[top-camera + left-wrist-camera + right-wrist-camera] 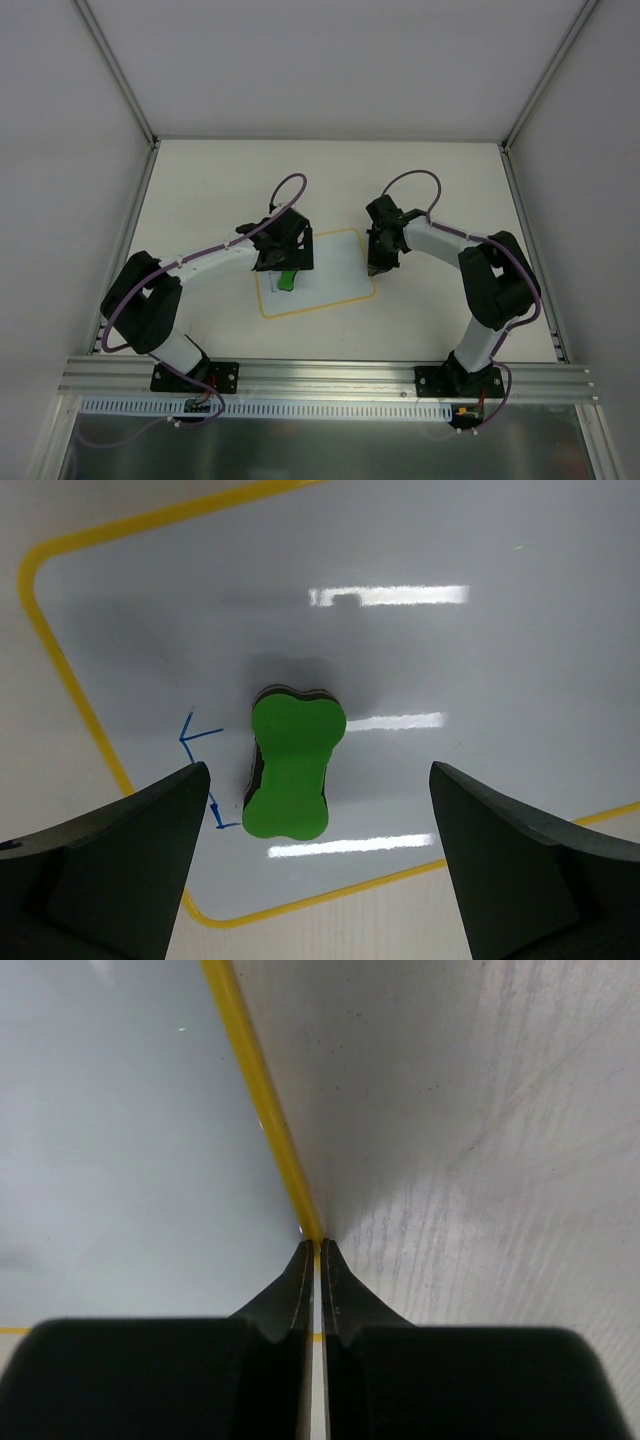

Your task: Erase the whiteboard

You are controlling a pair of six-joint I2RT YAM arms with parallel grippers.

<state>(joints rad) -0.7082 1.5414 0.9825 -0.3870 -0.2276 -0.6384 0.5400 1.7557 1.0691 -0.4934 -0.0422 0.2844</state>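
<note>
1 whiteboard | 1 green eraser on it | left fingers spread wide | right fingers pressed together at its edge

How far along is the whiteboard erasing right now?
Most of the whiteboard looks clean already. In hand: the left pincer hangs open over the green eraser, not gripping it; the right pincer is shut at the board's edge. Left: blue marks beside the eraser need wiping.
</note>
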